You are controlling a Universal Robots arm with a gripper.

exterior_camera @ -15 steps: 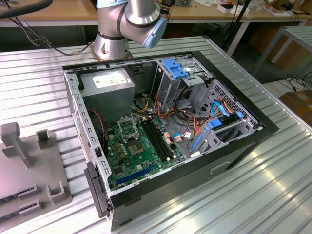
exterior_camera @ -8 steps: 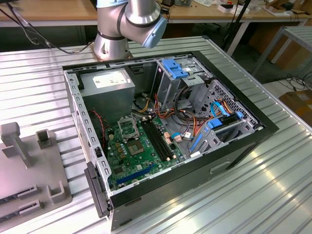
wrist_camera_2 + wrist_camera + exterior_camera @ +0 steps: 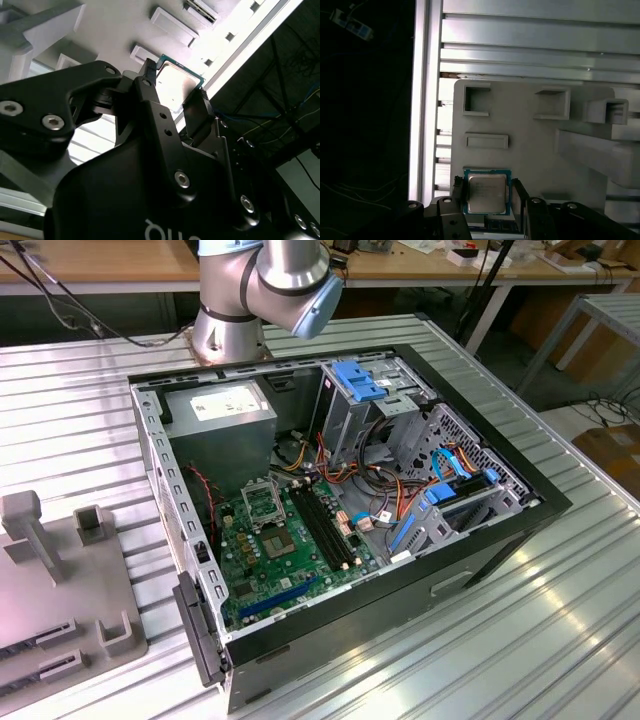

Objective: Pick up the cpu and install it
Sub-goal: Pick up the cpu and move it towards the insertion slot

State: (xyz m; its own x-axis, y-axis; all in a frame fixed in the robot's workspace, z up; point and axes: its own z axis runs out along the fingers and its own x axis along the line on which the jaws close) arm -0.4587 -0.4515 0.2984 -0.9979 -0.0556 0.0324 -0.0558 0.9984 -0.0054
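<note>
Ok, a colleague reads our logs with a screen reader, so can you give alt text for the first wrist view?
The gripper holds the cpu, a pale square chip, between its fingertips, with a grey fixture tray of raised slots behind it. The tray lies on a ribbed metal table.

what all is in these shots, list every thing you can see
cpu: one, silvery-tan with green rim, held in the gripper over the tray
tray: one, grey, raised pockets and posts, on the table at the exterior view's left
computer case: one, black, open, lying on the table
motherboard: one, green, inside the case
socket frame: one, black and metal, on the motherboard
power supply: one, grey, inside the case near the arm's base
drive brackets: several, blue, inside the case
table: one, silver ribbed metal, under everything
arm: one, silver with pale blue cap, behind the case
gripper: one, black, shut on the cpu
</note>
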